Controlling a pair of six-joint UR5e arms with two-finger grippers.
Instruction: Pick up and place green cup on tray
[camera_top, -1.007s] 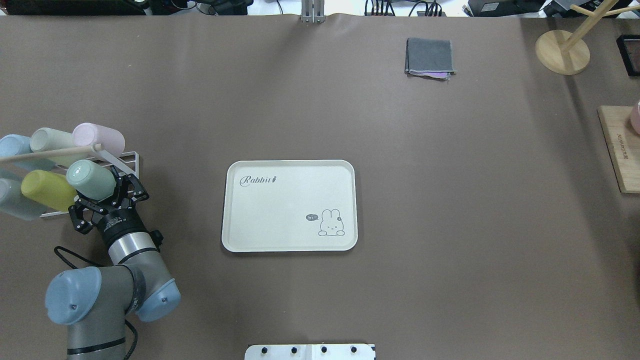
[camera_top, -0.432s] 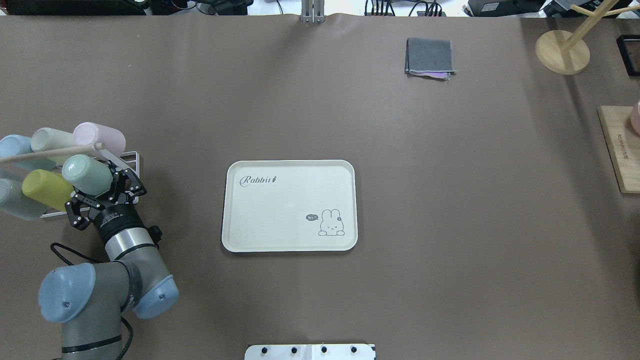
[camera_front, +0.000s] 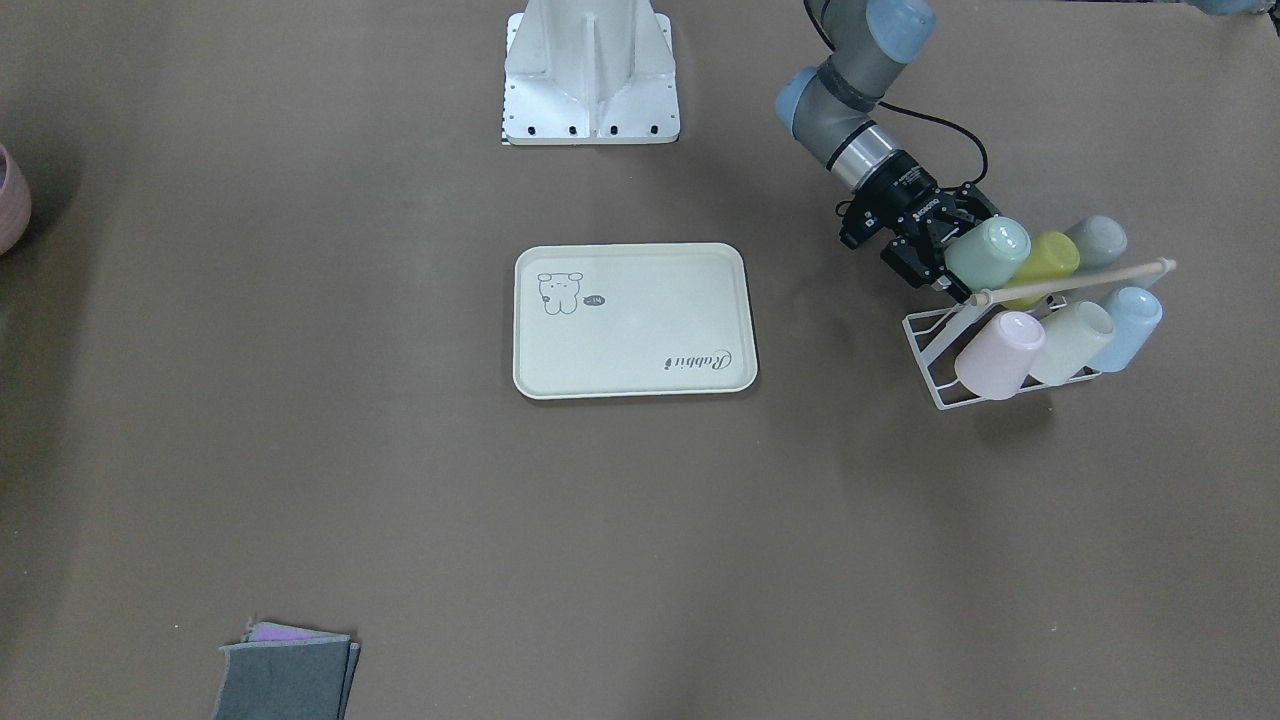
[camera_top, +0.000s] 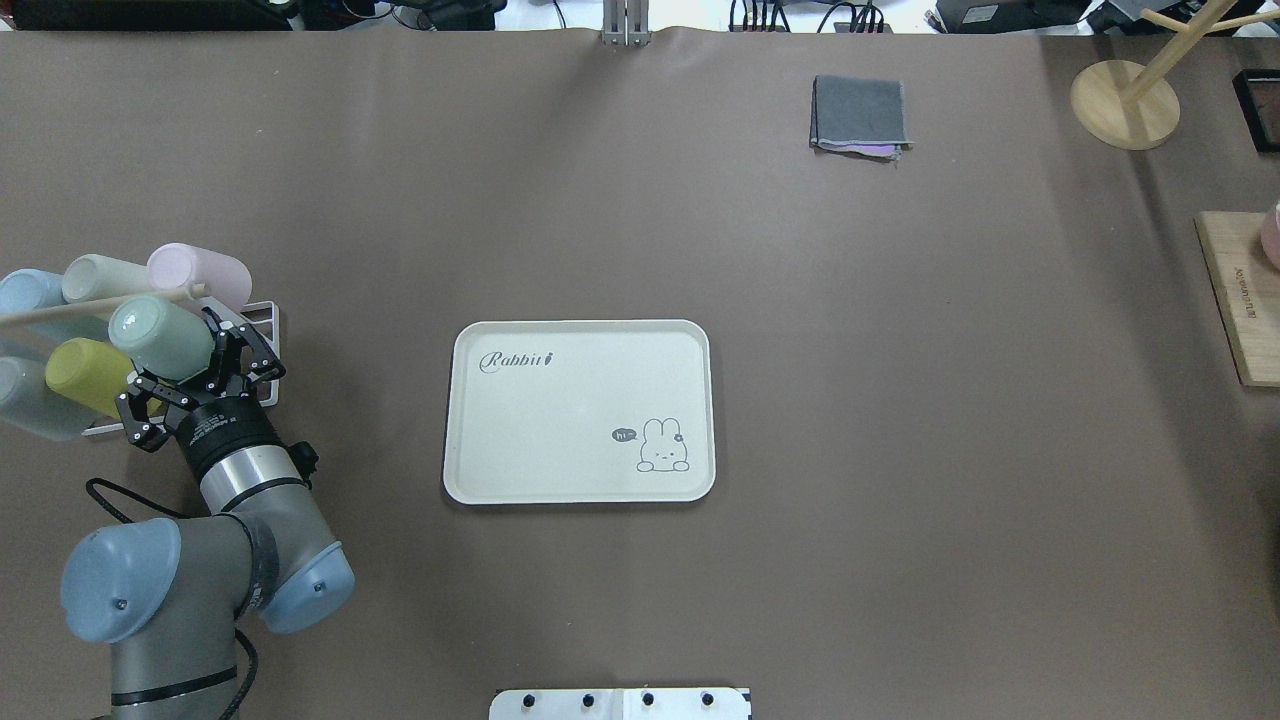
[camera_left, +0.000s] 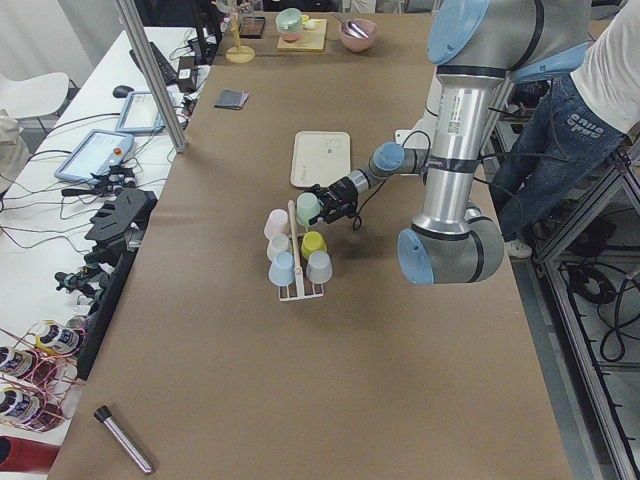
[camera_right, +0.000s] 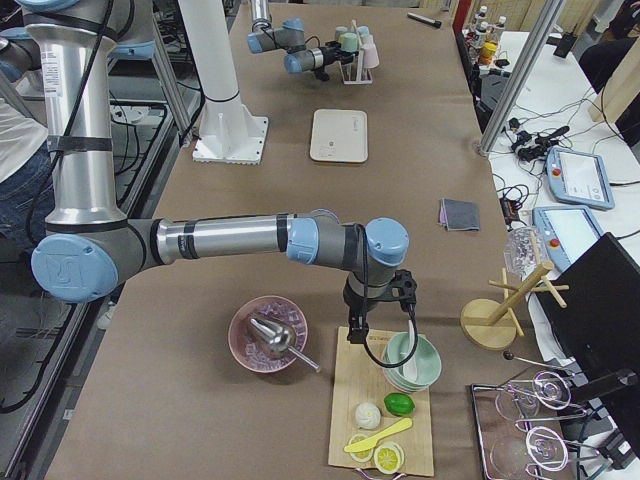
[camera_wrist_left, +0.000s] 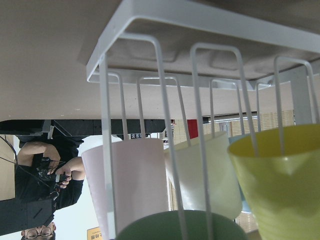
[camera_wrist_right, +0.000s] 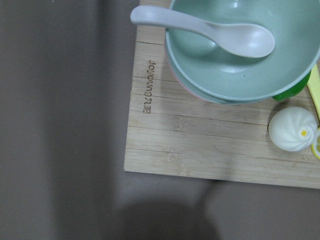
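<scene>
Item one, the green cup: a pale mint tumbler upside down, base up and mouth down, at the near corner of the white wire rack at the robot's left end of the surface. The left gripper has its jaws closed against the cup's sides near the rim. In the left wrist view a green rim fills the bottom edge and a rack prong appears to run down into it, so I judge the cup is not yet clear of its peg. Rack neighbours: a yellow-green cup just beside the green one, a pink cup, a cream cup, a pale blue cup and a grey cup. A wooden rod passes close by the green cup's base end. Item two, the tray: cream-white, with a rabbit drawing and script lettering, flat on the middle of the surface, well apart from the rack; the cup is not on it. Item three, the right gripper: it hangs over a wooden board carrying a green bowl and a white spoon. Its jaws stand wide open. Step in hand, by my reading: the pick, at the point of lifting off the rack. The next move calls for drawing the cup up along its prong without catching the rod or nudging the yellow-green cup. The cup then has to be carried to the robot's right and set down on the tray.
</scene>
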